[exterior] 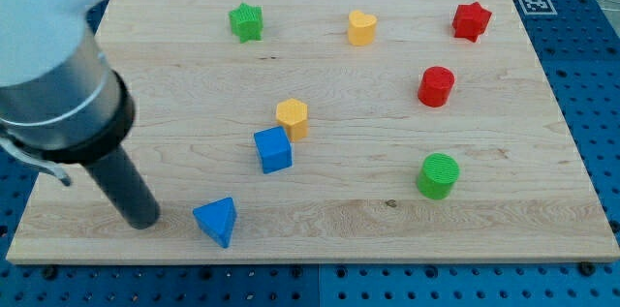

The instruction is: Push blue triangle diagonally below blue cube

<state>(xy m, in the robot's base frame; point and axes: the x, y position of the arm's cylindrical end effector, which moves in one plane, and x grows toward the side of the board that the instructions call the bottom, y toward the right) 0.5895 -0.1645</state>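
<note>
The blue triangle (pixel 216 220) lies near the view's bottom left of the wooden board (pixel 339 220). The blue cube (pixel 273 148) sits up and to the right of it, touching or nearly touching a yellow hexagon block (pixel 293 116). My tip (pixel 142 221) rests on the board just left of the blue triangle, a short gap apart from it.
A green star (pixel 246 22), a yellow heart-like block (pixel 362 28) and a red star (pixel 472 20) sit along the view's top. A red cylinder (pixel 436 86) and a green cylinder (pixel 438 175) stand at the right. The board's bottom edge runs close below the triangle.
</note>
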